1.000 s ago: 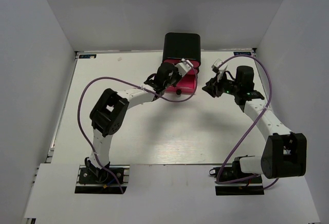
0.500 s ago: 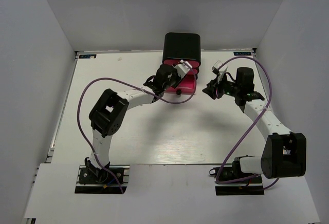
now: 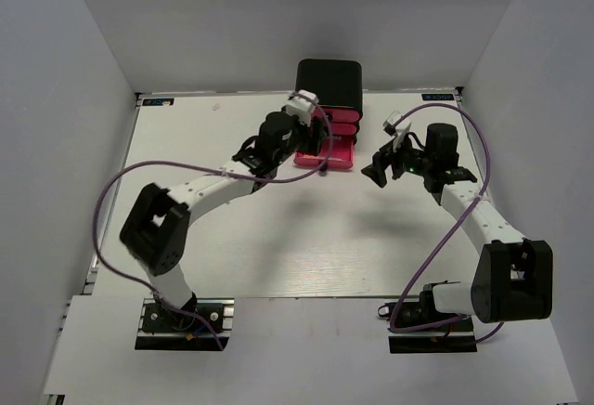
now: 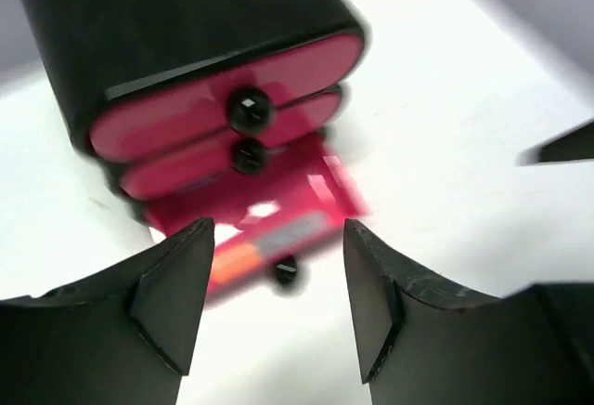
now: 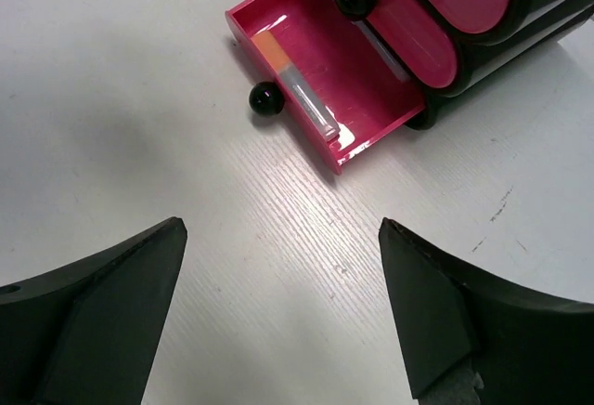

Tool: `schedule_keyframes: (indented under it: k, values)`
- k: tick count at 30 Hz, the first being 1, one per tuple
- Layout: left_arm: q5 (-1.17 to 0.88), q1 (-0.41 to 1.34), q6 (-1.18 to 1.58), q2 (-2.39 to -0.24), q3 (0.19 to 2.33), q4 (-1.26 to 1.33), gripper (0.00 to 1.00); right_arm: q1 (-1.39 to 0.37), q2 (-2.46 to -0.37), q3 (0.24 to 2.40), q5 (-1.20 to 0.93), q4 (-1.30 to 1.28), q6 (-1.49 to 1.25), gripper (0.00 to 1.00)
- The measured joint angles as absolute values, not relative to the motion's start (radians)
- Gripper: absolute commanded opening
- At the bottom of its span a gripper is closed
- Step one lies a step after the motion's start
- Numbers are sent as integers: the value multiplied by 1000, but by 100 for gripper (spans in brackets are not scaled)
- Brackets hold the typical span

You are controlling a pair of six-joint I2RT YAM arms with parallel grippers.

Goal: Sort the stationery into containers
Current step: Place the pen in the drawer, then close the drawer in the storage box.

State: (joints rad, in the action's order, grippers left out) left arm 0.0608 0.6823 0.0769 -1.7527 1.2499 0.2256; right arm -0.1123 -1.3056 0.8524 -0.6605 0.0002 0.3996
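The containers are three pink-fronted drawers with black knobs in a black case at the back of the table. The bottom drawer is pulled out, its knob toward the front. An orange-and-grey marker lies inside it, blurred in the left wrist view as the same marker. My left gripper hangs open and empty just in front of the open drawer, at its left side, left gripper. My right gripper is wide open over bare table to the drawer's right, right gripper.
White walls close in the table at the back and both sides. Purple cables loop off both arms above the tabletop. The right arm's elbow sits near the front right edge.
Both grippers have opened, the right one fully. The left arm has swung its elbow leftward and its gripper has risen at the open drawer's left end. The right arm has barely moved.
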Motion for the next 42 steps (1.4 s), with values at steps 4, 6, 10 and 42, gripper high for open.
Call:
schedule_keyframes:
  k: [4, 6, 10, 42]
  values:
    - [41, 675, 418, -1584, 1077, 260, 49, -112, -1308, 850, -667, 3, 392, 25]
    - [22, 667, 567, -1551, 979, 310, 37, -113, -1309, 840, -680, 6, 382, 7]
    - [-35, 643, 848, -1596, 774, 439, 29, -112, -1311, 811, -688, 10, 362, 15]
    - [-92, 621, 1354, -2135, 999, 720, 55, -111, -1312, 774, -654, 60, 344, 36]
